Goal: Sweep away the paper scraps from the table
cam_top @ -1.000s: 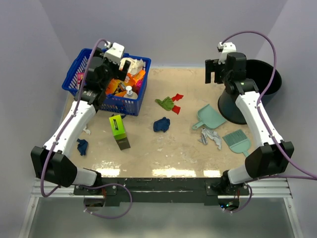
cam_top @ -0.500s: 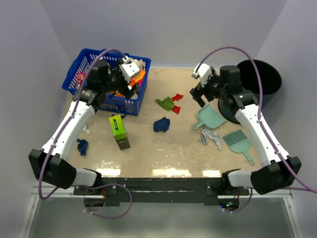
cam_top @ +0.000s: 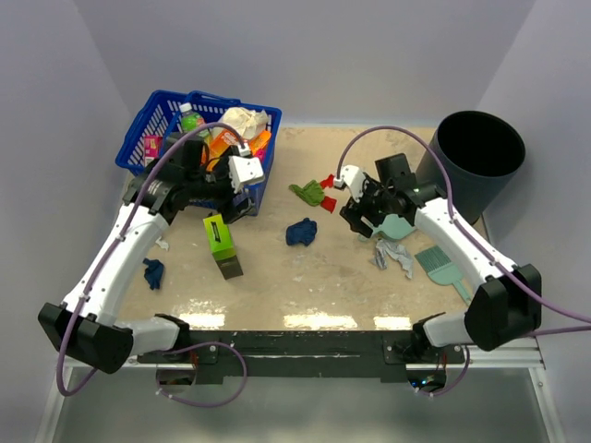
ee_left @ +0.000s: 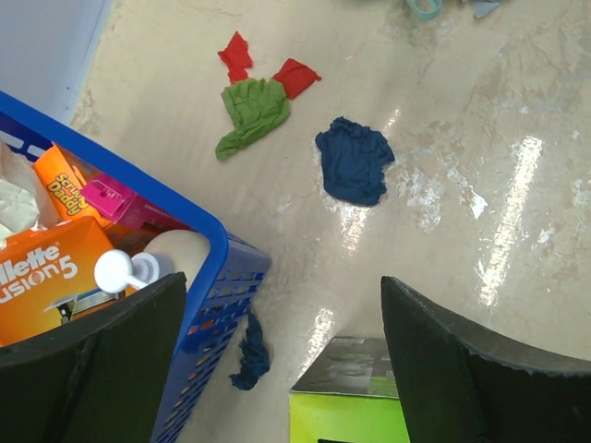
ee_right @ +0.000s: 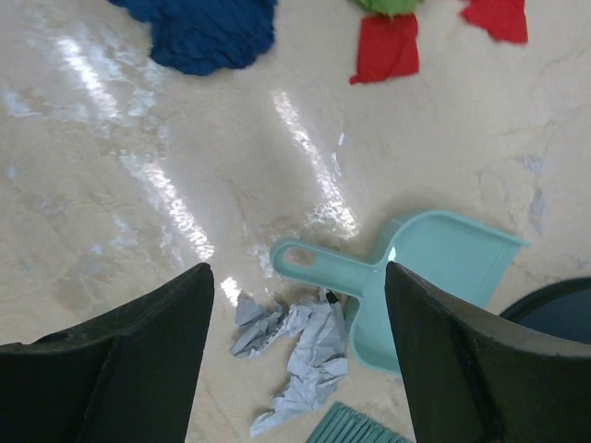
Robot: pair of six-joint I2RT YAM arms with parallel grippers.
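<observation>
Right gripper (cam_top: 356,217) lower (two red scraps (cam_top: 328,204))

Bright, even light from overhead; white glare streaks the glossy table (cam_top: 323,268); close gripper fingers (ee_right: 102,360) look blurred.

Arm links (cam_top: 120,249) white, joints (cam_top: 503,309) black, cables (cam_top: 388,128) purple, tool fingers (ee_left: 92,360) matte black.

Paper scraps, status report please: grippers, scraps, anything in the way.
Left gripper open, empty, by blue basket. Right gripper open above dustpan handle. Paper scraps on table, unswept. Green box sits by the basket.
</observation>
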